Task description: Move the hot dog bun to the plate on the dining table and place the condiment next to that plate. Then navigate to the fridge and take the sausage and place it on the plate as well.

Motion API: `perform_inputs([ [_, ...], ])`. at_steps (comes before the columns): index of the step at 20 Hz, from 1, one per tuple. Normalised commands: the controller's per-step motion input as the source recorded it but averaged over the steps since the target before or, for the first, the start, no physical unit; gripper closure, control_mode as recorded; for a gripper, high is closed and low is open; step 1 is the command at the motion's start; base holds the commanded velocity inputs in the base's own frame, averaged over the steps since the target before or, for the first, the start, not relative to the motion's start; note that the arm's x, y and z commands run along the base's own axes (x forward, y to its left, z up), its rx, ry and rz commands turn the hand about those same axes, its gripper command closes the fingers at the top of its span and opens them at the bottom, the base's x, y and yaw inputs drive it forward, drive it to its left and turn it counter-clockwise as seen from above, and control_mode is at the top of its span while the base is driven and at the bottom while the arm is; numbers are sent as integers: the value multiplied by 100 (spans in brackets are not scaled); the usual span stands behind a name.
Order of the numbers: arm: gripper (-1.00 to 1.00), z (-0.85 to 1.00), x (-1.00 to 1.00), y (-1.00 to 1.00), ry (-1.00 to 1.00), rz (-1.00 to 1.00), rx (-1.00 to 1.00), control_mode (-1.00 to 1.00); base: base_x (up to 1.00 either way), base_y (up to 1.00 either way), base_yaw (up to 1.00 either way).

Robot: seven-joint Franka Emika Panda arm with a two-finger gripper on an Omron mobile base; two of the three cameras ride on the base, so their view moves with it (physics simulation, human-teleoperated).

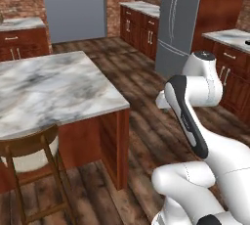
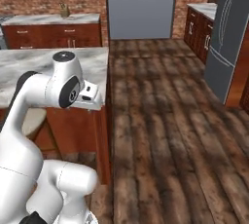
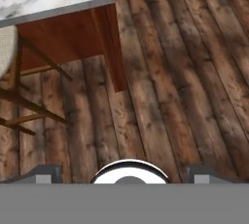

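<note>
The arm is folded close above its base, beside the near right corner of the dining table (image 1: 58, 84), whose grey-veined white marble top rests on a reddish wood base. In the hand view the gripper (image 3: 129, 172) points down at the dark plank floor (image 3: 165, 86); its two finger tips (image 3: 46, 173) stand far apart at the lower edge, spread wide, with nothing between them. The table corner and one wooden leg lie at the upper left of that view. A wooden stool (image 1: 31, 153) with a pale cushioned seat stands against the near side of the table, partly tucked under the top. The fridge (image 1: 178, 21), tall and grey with long thin vertical handles, stands far right across the floor, between runs of reddish cabinets (image 1: 141, 28) with marble counters. A plain grey panel (image 2: 141, 6), possibly a doorway, occupies the far brick wall. A small object on the far left counter (image 2: 64, 9) is too small to identify.
</note>
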Motion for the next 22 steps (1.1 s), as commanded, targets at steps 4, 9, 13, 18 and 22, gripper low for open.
perform_inputs([
  [4, -100, 0, 0, 0, 0, 0, 0, 100, 44, -100, 24],
  [9, -100, 0, 0, 0, 0, 0, 0, 100, 87, -100, 19],
  [13, -100, 0, 0, 0, 0, 0, 0, 100, 100, -45, 1],
  [18, -100, 0, 0, 0, 0, 0, 0, 100, 100, -13, 0],
  [22, -100, 0, 0, 0, 0, 0, 0, 100, 100, -6, 0],
])
